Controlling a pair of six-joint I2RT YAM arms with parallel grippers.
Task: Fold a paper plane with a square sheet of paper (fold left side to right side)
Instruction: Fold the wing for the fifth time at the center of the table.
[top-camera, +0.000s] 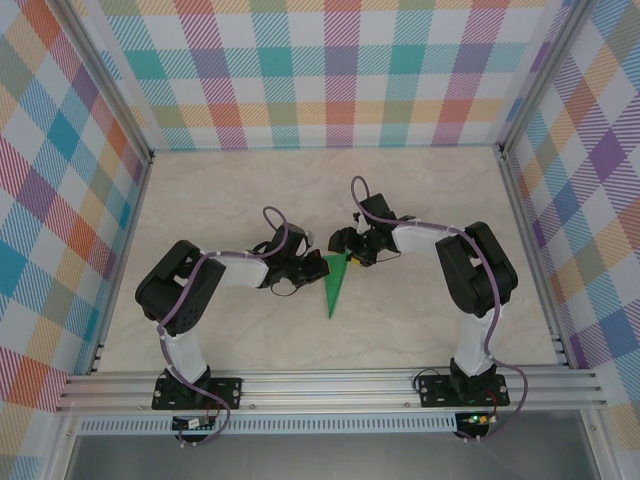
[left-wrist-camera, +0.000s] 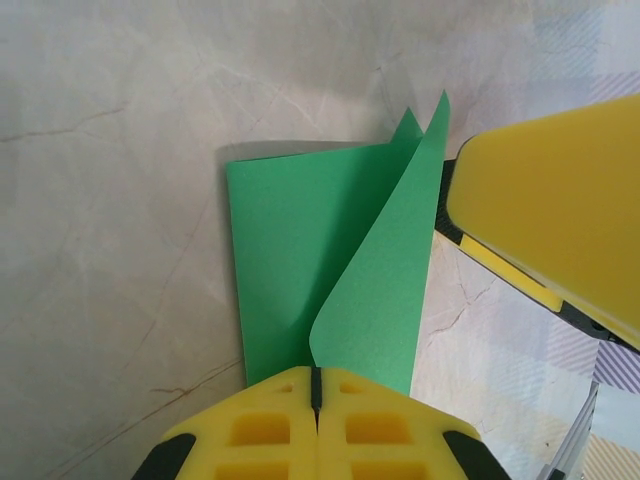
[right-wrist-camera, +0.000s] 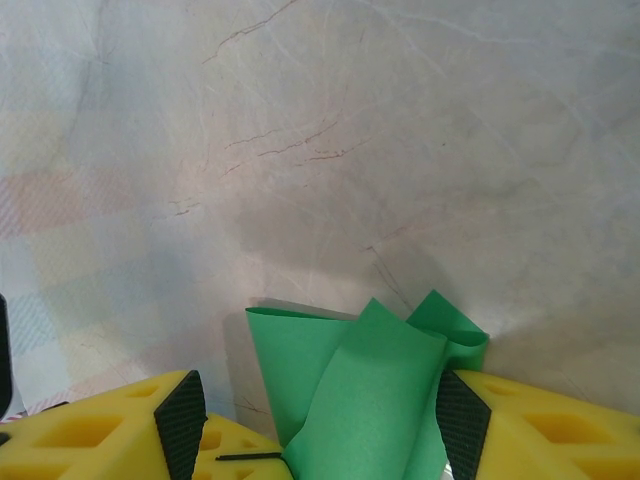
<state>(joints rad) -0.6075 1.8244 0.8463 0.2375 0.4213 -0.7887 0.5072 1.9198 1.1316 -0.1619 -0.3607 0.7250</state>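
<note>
Plane (top-camera: 334, 288) lies on bench (top-camera: 230, 190), partly curled upward. Left gripper (left-wrist-camera: 316, 415) pressed together at its edge, possibly pinning it. Right gripper (right-wrist-camera: 320, 435) spread, straddling the raised end.

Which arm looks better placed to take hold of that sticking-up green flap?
Probably the right: the right pincer, open, straddles the raised flap of the paper plane; the left pincer is shut at the paper's edge.

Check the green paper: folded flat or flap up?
Folded narrow, not flat: the paper tapers to a point, its top flap curls off the layer beneath.
</note>
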